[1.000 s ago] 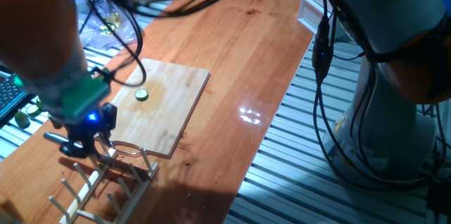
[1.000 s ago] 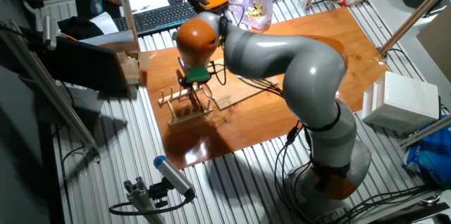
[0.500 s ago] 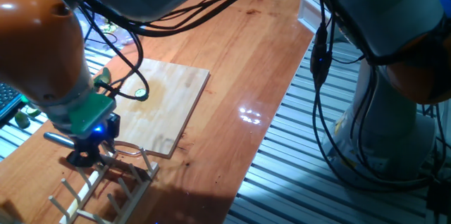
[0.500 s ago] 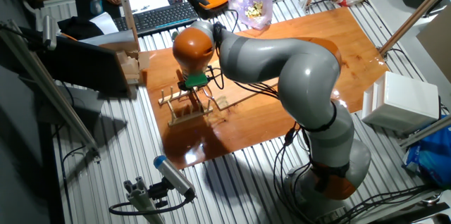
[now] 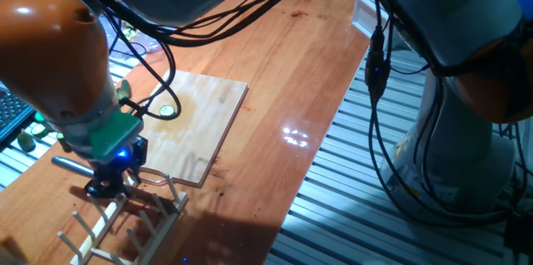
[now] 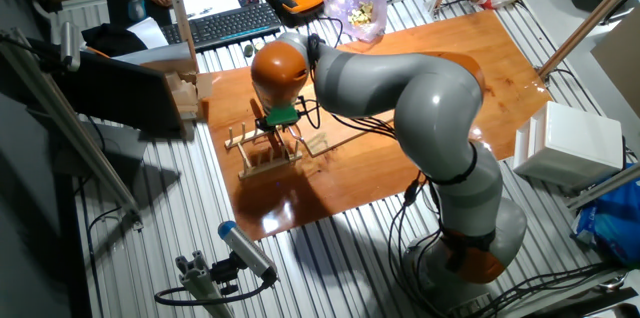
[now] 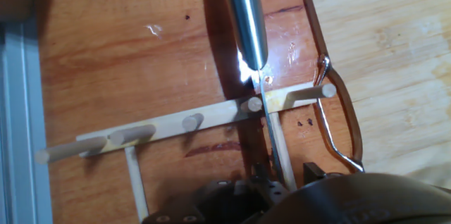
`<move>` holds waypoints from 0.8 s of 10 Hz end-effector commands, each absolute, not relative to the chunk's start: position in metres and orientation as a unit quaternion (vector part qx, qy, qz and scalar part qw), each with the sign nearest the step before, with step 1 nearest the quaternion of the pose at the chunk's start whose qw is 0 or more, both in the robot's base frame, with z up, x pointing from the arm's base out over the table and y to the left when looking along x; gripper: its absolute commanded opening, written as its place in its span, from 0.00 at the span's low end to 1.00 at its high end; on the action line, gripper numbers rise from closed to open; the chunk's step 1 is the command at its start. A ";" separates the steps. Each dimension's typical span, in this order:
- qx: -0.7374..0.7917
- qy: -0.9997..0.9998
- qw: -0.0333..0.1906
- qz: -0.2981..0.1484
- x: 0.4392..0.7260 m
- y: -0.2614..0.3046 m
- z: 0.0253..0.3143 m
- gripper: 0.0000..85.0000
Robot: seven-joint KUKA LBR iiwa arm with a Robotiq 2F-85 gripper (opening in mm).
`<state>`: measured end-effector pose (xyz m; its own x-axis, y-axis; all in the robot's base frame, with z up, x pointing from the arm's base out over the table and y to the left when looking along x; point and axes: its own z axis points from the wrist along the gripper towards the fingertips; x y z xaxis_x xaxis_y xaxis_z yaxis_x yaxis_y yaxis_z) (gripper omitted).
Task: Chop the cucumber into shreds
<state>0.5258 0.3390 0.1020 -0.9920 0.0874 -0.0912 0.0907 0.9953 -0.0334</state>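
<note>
Pincer [image 5: 108, 183] over wooden rack [image 5: 125, 215] | cucumber [image 5: 167, 109] on board [image 5: 196, 123]

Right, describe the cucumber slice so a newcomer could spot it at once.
Start at the long reddish-brown wooden table and find the pale square wooden cutting board lying on it. Near the board's far left side, next to the arm's orange joint, sits the small round cucumber slice. It is the only green thing on the board, with a dark rim and a pale centre.

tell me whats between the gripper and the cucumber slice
In one fixed view, bare wooden cutting board and a loop of the arm's black cable lie between the gripper, down at the peg rack, and the cucumber slice.
</note>
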 end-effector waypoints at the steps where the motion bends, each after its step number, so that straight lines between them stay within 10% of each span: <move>1: 0.049 0.997 0.050 -0.021 0.525 0.339 0.100 0.40; 2: 0.049 0.997 0.054 -0.025 0.525 0.339 0.098 0.20; 8: 0.044 0.997 0.062 -0.032 0.528 0.339 0.096 0.00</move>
